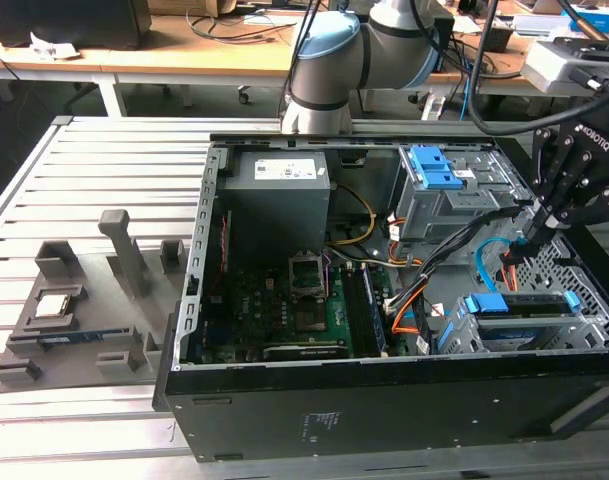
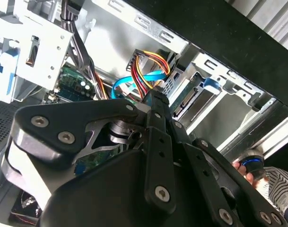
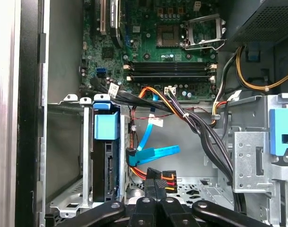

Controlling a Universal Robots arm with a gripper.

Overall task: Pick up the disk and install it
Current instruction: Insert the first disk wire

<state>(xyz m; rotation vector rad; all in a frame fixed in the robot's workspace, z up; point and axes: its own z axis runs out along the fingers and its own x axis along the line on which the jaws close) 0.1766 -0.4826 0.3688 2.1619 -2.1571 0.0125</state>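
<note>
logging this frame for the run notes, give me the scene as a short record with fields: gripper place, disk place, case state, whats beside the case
gripper place: the gripper is inside the open computer case, over the cables at the exterior view's right
disk place: the disk sits in the lower drive cage with its blue bracket showing, apart from the gripper
case state: side panel off, motherboard exposed
beside the case: a grey fixture tray at the exterior view's left
</note>
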